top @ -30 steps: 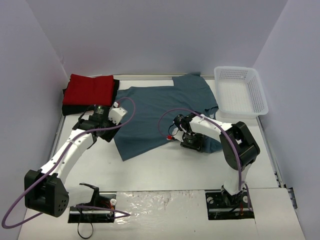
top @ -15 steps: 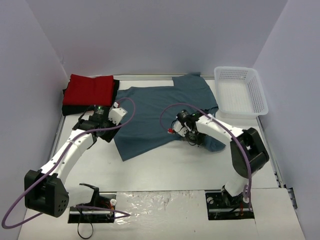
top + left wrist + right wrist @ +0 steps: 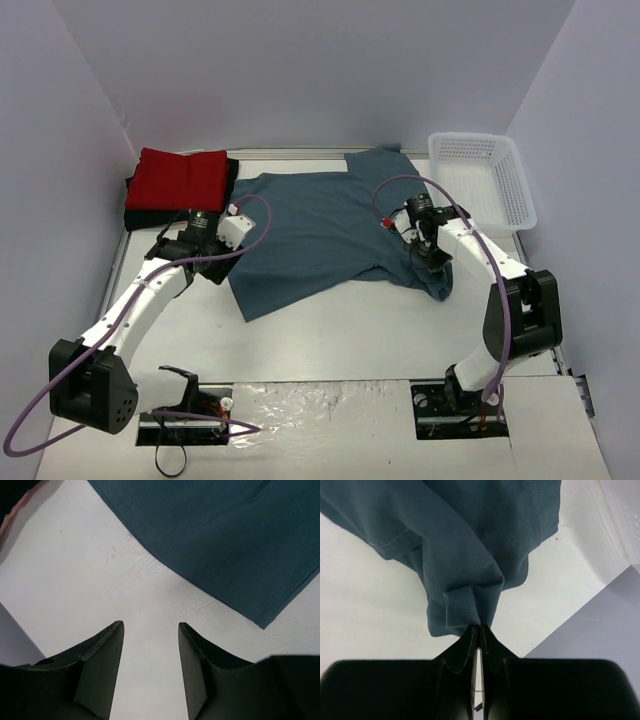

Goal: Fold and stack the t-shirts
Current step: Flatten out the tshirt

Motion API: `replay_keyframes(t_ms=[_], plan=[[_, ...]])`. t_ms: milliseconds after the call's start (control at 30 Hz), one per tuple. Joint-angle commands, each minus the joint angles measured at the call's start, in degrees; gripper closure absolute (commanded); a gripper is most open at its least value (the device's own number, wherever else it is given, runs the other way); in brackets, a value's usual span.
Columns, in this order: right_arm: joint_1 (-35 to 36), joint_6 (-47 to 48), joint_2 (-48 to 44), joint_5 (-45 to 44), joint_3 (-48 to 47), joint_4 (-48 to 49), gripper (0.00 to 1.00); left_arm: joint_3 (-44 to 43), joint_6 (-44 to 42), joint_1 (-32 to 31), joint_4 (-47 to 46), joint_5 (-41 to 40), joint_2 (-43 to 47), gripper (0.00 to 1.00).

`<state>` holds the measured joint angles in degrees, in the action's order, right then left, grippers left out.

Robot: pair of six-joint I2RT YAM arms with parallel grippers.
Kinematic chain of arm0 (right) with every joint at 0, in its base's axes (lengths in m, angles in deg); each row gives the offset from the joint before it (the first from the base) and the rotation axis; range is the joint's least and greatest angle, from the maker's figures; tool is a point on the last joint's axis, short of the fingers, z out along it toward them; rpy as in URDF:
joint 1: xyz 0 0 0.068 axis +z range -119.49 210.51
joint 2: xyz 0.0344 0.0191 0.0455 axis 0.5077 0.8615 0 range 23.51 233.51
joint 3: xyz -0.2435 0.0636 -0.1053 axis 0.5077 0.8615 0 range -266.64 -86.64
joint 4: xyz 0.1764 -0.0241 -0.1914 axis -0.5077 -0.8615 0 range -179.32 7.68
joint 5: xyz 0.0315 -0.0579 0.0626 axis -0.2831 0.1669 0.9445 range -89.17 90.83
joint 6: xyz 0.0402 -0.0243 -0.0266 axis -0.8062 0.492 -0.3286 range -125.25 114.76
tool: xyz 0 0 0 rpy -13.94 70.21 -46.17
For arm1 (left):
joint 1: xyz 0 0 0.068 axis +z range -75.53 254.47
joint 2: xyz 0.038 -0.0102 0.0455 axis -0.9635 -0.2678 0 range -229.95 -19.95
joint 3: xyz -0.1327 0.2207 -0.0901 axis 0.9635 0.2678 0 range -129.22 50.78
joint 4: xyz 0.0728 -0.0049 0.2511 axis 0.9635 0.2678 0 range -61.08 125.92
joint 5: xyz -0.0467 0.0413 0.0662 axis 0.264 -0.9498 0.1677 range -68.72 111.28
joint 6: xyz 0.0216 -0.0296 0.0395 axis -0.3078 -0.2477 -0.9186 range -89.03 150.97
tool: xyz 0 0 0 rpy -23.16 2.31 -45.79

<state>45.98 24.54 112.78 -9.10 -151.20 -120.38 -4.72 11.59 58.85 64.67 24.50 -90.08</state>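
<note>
1. The right gripper point(image 3: 476, 627) has its fingers pressed tight together, and they pinch a small fold of hemmed edge of the teal t-shirt point(image 3: 320, 225). From the wrist camera the cloth bunches and gathers right at the fingertips.
2. From above, that pinch sits at the teal t-shirt's near right part, where the cloth is rumpled into a lump instead of lying flat.
3. The left gripper point(image 3: 150, 625) stands partly spread with nothing between its fingers. It hangs over bare table point(image 3: 330, 330) just off the teal t-shirt's left edge, and I see no contact with the cloth.
4. In the left wrist view, the teal t-shirt's stitched hem runs diagonally beyond the fingertips and ends in a corner off to the right.
5. The rest of the teal t-shirt lies spread on the table, fairly flat through the middle, its far edge close to the back wall.
6. Left of the teal t-shirt, at the far corner, a red t-shirt point(image 3: 180, 178) lies folded on top of a black t-shirt point(image 3: 232, 178), whose edges peek out.
7. Right of the teal t-shirt stands a white lattice basket point(image 3: 475, 139), close to the cloth's far right edge.
</note>
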Motion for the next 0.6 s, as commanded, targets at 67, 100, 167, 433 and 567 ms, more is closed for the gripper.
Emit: replay_keyframes(t_ms=[67,100,167,433,567], plan=[[-2.7,-1.7,3.0,-3.8,0.7,1.3,1.0,0.1,-0.7,0.5,0.7,1.0,1.3,0.54],[-3.0,-1.7,3.3,-4.0,0.7,1.5,1.0,0.1,-0.7,0.5,0.8,1.0,1.3,0.54],[-3.8,-1.7,4.1,-5.4,1.1,2.6,1.0,0.1,-0.7,0.4,0.8,1.1,1.4,0.54],[-5.0,-1.5,4.1,-5.3,0.0,2.3,0.69,0.1,-0.8,0.4,0.7,1.2,1.5,0.53],[-4.0,0.7,1.3,-1.3,-1.9,-1.0,0.66,0.1,-0.8,0.5,0.6,1.1,1.1,0.54]])
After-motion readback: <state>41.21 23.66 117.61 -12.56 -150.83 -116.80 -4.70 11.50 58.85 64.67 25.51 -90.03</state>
